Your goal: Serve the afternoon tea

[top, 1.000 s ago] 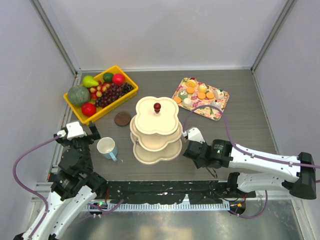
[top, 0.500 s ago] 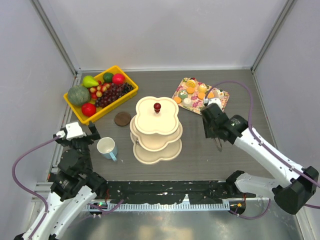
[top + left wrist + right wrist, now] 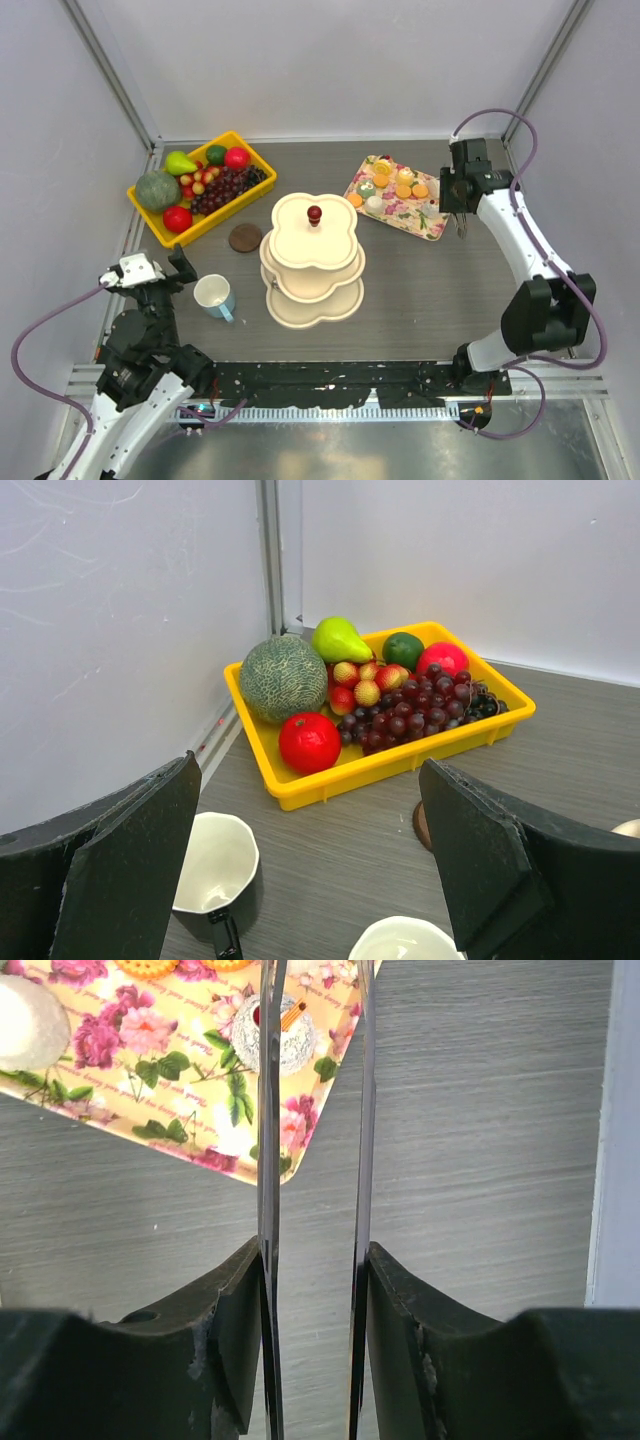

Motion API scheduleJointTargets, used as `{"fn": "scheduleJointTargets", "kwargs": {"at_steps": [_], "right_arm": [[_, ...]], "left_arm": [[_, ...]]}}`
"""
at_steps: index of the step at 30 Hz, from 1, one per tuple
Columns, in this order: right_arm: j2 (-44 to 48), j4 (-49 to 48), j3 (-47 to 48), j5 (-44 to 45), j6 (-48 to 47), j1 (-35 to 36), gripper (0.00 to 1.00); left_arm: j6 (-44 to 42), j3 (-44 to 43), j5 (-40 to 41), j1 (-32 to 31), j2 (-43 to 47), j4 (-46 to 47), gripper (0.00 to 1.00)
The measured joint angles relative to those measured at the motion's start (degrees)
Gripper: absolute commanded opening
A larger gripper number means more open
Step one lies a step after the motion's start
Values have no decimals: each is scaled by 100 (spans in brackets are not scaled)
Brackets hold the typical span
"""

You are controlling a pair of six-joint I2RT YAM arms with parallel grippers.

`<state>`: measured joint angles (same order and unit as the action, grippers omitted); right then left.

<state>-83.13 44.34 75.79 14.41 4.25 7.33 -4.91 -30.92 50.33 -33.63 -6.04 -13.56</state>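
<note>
Cream three-tier clover-shaped stand (image 3: 300,238) sits mid-desk, with the pale blue mug (image 3: 213,297) to its left. Left jaws gape wide and empty at the desk's left edge. Right jaws, narrowly parted and holding metal tongs, hover off the floral rectangular tray's (image 3: 432,226) right corner.

The whole tabletop (image 3: 470,280) is viewed from high above its near edge. The yellow bin (image 3: 300,795) is faced low and near from the left wrist. A corner of the floral tray (image 3: 150,1100) is viewed closely downward from the right wrist. Both are shared with the overhead view.
</note>
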Motion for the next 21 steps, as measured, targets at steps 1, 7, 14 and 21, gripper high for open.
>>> {"fn": "scheduleJointTargets", "kwargs": {"at_steps": [1,7,14,21], "right_arm": [[-179,-42,74,-94,-70,-96,47],[-1130,-286,529,-575,-452,-505,50],[-1574,-339,896,-883,-782,-737,53],[-1832,-345,1268,-1005,-960,-835,55]], "left_arm": [[0,0,0,0,17,0,99],[4,0,-20,0,94,-7,99],[13,0,-39,0,133,-9,99],[20,0,-42,0,133,-9,99]]}}
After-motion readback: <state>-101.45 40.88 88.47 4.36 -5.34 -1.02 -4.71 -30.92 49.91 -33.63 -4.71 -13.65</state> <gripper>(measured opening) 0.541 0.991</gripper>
